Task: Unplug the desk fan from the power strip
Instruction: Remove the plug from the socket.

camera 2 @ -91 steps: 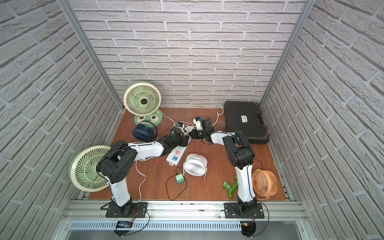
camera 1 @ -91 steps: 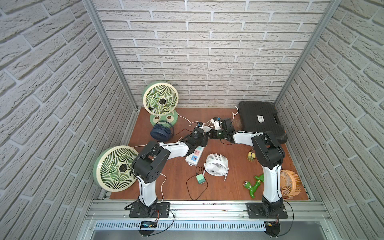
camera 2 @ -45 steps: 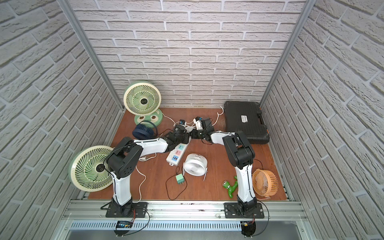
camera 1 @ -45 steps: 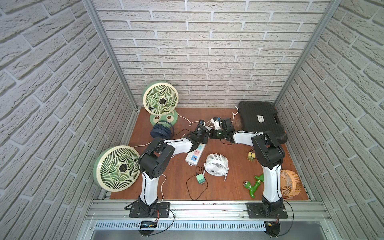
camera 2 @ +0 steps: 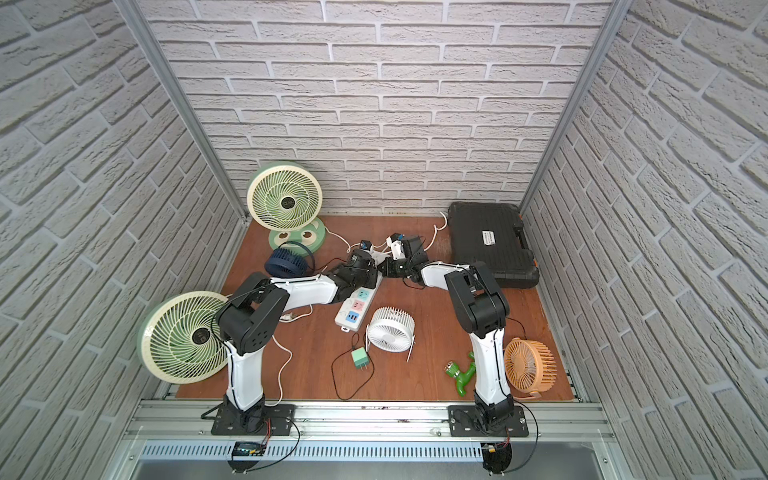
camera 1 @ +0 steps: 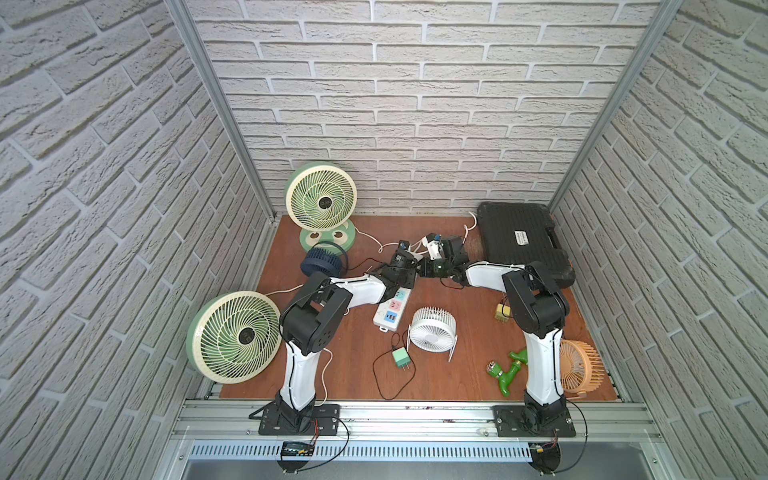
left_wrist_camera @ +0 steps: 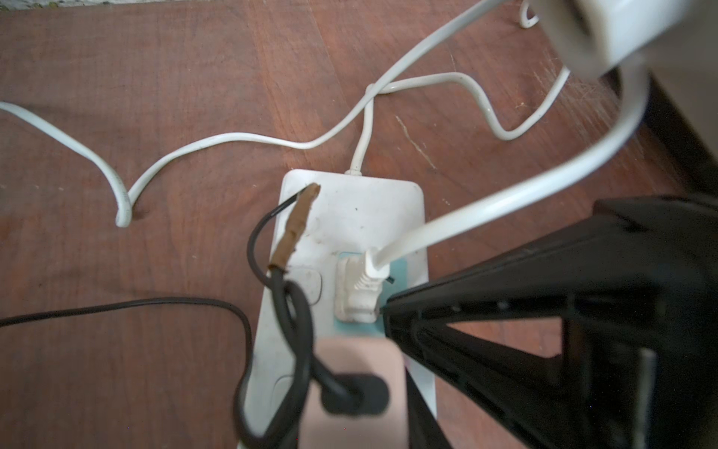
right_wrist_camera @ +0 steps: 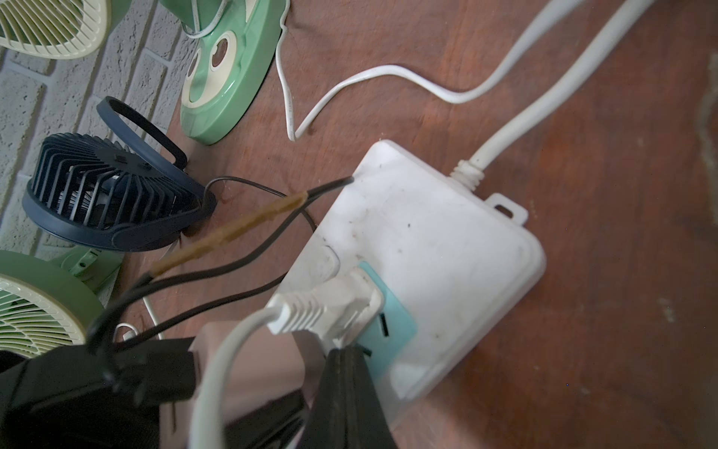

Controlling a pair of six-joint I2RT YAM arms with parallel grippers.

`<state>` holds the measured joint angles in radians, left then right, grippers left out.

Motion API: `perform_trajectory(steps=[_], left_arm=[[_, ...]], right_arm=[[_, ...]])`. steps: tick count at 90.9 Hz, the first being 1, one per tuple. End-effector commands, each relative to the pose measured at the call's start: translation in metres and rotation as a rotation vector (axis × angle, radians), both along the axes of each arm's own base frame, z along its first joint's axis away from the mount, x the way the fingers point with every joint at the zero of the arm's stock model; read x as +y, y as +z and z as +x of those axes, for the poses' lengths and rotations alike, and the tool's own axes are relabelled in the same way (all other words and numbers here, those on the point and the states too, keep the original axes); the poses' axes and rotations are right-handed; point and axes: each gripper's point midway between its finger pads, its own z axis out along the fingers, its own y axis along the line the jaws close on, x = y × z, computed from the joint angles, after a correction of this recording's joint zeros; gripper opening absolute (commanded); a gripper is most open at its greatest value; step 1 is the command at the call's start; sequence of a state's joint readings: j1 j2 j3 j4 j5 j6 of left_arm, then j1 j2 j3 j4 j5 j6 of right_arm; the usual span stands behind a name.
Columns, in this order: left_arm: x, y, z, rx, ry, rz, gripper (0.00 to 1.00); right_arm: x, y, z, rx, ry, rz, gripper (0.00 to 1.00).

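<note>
One second on, not much different across the wooden table. Biggest change at the left arm, with its elbow swung in and forward, reaching further toward the far end of the power strip. No change at the right arm, parked in the same spot as before. Same place too for the power strip: flat near the middle of the table, far end hidden under both hands in both top views. Next, the right gripper, squeezed fully closed on nothing, tip touching the blue socket face just beside the white plug. Probably pinning the strip down. Then the left gripper, right over that same end; about a third open, most likely closed on something. Beside the white plug, a pink block with a black cord stuck in its top, seeming to lead off toward the small dark blue fan. Both seated in the strip. So nothing pulled out yet: only getting ready, with the real tug still to come.
</note>
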<state>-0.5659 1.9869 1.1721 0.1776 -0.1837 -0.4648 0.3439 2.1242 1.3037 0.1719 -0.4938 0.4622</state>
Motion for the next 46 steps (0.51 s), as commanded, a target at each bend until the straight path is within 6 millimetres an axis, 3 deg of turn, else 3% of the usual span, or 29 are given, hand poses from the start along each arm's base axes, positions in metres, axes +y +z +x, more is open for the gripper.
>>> perform_trajectory(steps=[1, 30, 46], left_arm=[[-0.003, 0.000, 0.009, -0.021, -0.004, -0.009, 0.17], [-0.003, 0.002, 0.009, -0.040, -0.011, 0.031, 0.08], [-0.006, 0.013, 0.006, -0.079, -0.023, 0.184, 0.06]], right_arm=[[-0.007, -0.025, -0.003, 0.066, -0.023, -0.033, 0.03], [-0.007, -0.030, -0.003, 0.079, -0.022, -0.037, 0.03], [-0.006, -0.031, -0.002, 0.085, -0.022, -0.038, 0.03]])
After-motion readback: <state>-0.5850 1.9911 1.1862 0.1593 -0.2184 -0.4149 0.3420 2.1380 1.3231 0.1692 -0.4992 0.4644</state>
